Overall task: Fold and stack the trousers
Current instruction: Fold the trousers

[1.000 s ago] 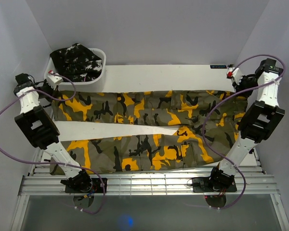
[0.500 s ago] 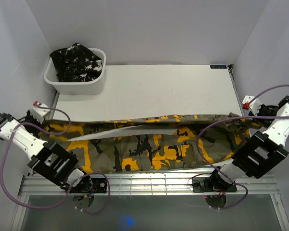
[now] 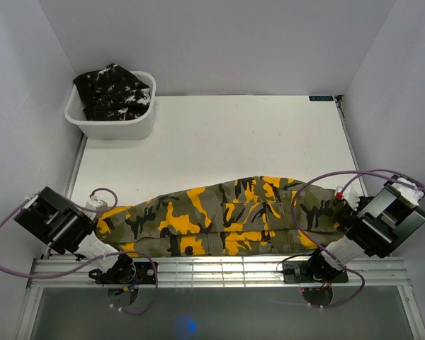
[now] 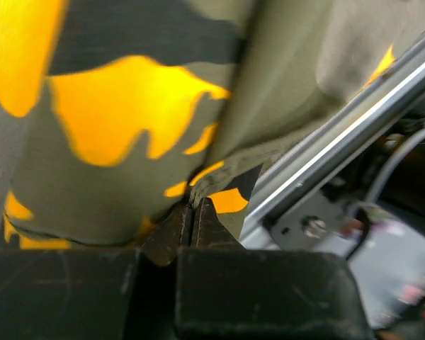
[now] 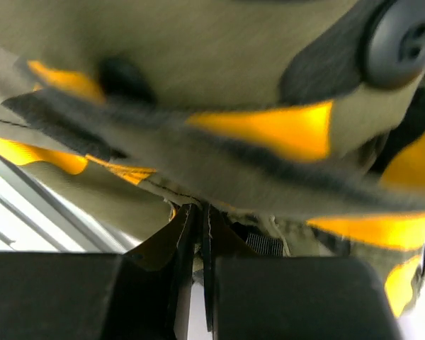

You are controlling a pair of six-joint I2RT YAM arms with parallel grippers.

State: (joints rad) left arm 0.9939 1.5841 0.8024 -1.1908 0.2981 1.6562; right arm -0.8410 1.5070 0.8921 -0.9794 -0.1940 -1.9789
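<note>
Olive trousers (image 3: 227, 216) lie as one long doubled band on the tabletop (image 3: 234, 142), just beyond the metal rail (image 3: 219, 265) and running along it. Their near edge touches or slightly overhangs the rail.

Far beyond the rail, at the left, the black trousers (image 3: 113, 92) sit bunched in the white tub (image 3: 113, 129), not yet folded.

At the left end of the rail, the left gripper (image 4: 193, 219) has its fingers pressed together on a thin hem edge of the olive trousers, right beside the rail. At the right end, the right gripper (image 5: 200, 227) also has its fingers closed on a fold of the cloth, near a dark button (image 5: 404, 42).

Both holds look shallow, taking only the very edge, so a pull could let the cloth slip out and the upper layer slide askew. Because the cloth hangs so close to the rail, a low drag could catch it on the slats. The right arm's purple cable (image 3: 319, 185) drapes over the cloth and may tug it.
</note>
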